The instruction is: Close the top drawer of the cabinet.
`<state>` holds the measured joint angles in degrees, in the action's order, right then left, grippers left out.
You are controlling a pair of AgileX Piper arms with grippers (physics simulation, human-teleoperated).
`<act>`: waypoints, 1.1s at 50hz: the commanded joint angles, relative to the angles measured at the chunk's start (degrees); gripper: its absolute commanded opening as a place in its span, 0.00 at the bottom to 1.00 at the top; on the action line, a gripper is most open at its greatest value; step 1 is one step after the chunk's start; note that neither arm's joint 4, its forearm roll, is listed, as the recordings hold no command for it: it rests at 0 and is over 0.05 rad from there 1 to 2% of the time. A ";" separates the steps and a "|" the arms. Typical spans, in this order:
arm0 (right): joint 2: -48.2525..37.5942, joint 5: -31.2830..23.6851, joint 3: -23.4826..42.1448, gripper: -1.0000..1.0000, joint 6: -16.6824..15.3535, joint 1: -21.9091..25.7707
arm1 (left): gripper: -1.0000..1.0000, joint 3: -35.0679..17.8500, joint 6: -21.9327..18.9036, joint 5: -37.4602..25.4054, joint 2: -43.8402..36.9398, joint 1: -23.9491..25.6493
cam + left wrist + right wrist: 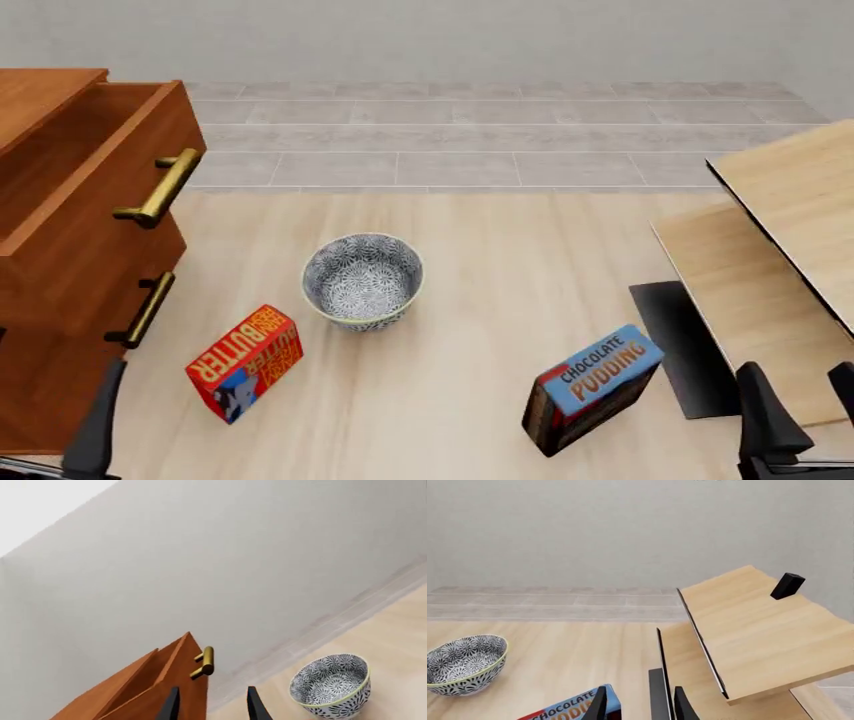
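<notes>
Reddish-brown top drawer (100, 190) stands pulled out at the table's left edge; my left gripper (212, 707) is narrowly parted, holding nothing.

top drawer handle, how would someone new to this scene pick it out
Find the reddish-brown cabinet at the table's left edge. Its top drawer stands pulled out, and the handle is the brass bar on that front. The similar handle below belongs to the lower drawer.

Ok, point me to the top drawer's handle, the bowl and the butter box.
top drawer handle (160, 187), front view, middle of the brass bar.
bowl (362, 279), front view, patterned inside.
butter box (246, 361), front view, red face with the lettering.
</notes>
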<state>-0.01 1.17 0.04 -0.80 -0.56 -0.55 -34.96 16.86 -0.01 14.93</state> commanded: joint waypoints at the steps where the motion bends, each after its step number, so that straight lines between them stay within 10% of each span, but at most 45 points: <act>1: 0.00 0.23 -0.01 1.00 -0.01 -0.07 | 1.00 0.50 -6.83 1.61 0.00 2.60; 13: 0.00 0.01 -0.03 1.00 -0.29 -0.27 | 1.00 0.54 -19.73 13.02 -8.43 5.64; 55: 0.00 -0.23 -0.04 1.00 -0.06 0.50 | 1.00 0.09 -29.92 50.36 -47.94 2.73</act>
<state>-0.01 1.00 0.01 -0.87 -0.32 -0.13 -62.00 59.41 -38.83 17.82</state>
